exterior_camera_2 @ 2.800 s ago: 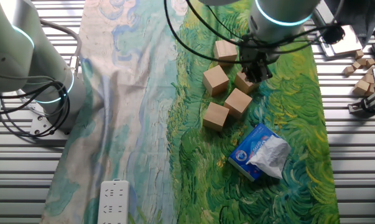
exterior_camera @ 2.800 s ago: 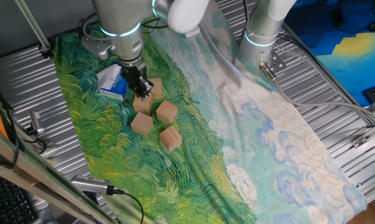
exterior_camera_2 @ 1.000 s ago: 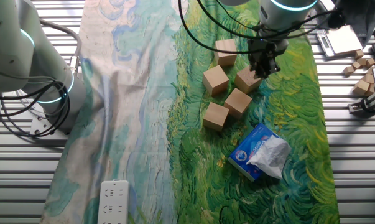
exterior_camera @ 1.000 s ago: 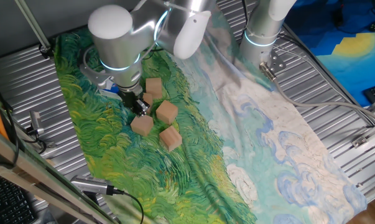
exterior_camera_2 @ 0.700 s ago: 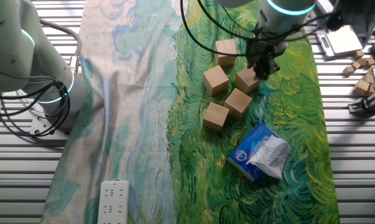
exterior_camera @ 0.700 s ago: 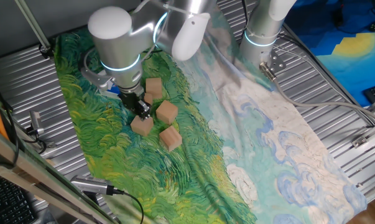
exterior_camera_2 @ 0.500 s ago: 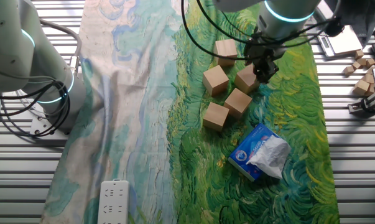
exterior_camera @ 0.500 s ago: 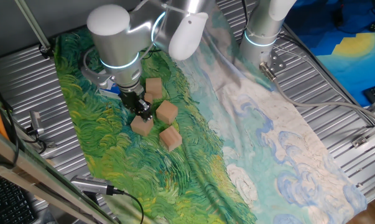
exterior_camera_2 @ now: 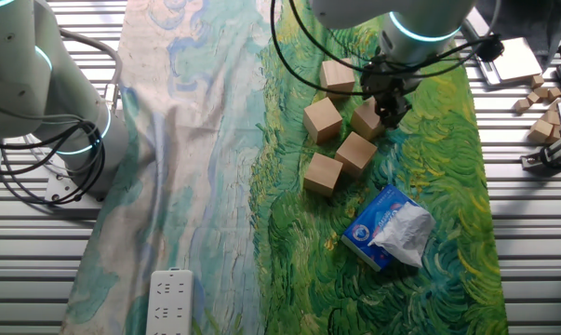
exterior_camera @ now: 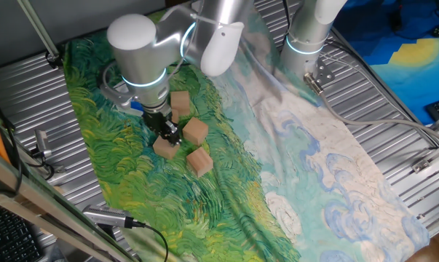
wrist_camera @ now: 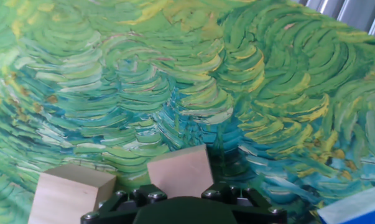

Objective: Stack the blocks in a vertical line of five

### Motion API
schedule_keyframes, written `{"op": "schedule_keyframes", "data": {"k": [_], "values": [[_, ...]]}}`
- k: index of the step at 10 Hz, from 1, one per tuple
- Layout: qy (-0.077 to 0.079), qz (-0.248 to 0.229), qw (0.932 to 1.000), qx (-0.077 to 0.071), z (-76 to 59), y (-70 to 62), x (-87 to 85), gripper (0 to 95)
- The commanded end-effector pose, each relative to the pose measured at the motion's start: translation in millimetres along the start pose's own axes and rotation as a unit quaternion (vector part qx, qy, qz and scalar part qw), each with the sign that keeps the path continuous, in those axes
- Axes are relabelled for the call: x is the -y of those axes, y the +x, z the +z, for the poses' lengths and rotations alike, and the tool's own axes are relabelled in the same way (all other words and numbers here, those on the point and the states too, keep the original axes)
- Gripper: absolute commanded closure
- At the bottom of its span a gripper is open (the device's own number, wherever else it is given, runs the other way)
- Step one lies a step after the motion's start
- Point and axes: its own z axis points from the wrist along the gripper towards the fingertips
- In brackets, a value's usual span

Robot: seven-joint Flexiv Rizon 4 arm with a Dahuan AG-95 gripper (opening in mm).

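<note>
Five tan wooden blocks lie loosely grouped on the green part of the painted cloth, none stacked. In the other fixed view they are the top block [exterior_camera_2: 337, 76], left block [exterior_camera_2: 323, 119], middle block [exterior_camera_2: 355, 152], bottom block [exterior_camera_2: 323, 173] and right block [exterior_camera_2: 366, 121]. My gripper [exterior_camera_2: 389, 108] is low over the right block, fingers either side of it, and looks open. In the hand view that block [wrist_camera: 180, 171] fills the gap just ahead of the black gripper base [wrist_camera: 181, 211], with a neighbour block [wrist_camera: 69, 193] to its left. In both fixed views the gripper [exterior_camera: 169, 135] partly hides it.
A blue-and-white soft packet [exterior_camera_2: 387, 228] lies just beside the blocks; its blue corner [wrist_camera: 361, 208] shows in the hand view. A second arm [exterior_camera_2: 38, 84] stands at the cloth's pale end. A white power strip [exterior_camera_2: 168, 298] lies on the cloth's pale part, and small wooden scraps [exterior_camera_2: 545, 112] lie off the cloth.
The gripper has come down onto the right block. All five blocks stay where they were.
</note>
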Motion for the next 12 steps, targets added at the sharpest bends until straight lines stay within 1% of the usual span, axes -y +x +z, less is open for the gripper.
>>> {"op": "schedule_keyframes", "data": {"k": [1, 4, 12], "values": [[-0.002, -0.005, 1.0, 0.0, 0.4, -0.2, -0.8, 19.0], [0.0, -0.005, 1.0, 0.003, 5.5, 1.0, -2.1, 19.0], [0.0, -0.005, 1.0, 0.003, 5.5, 1.0, -2.1, 19.0]]}}
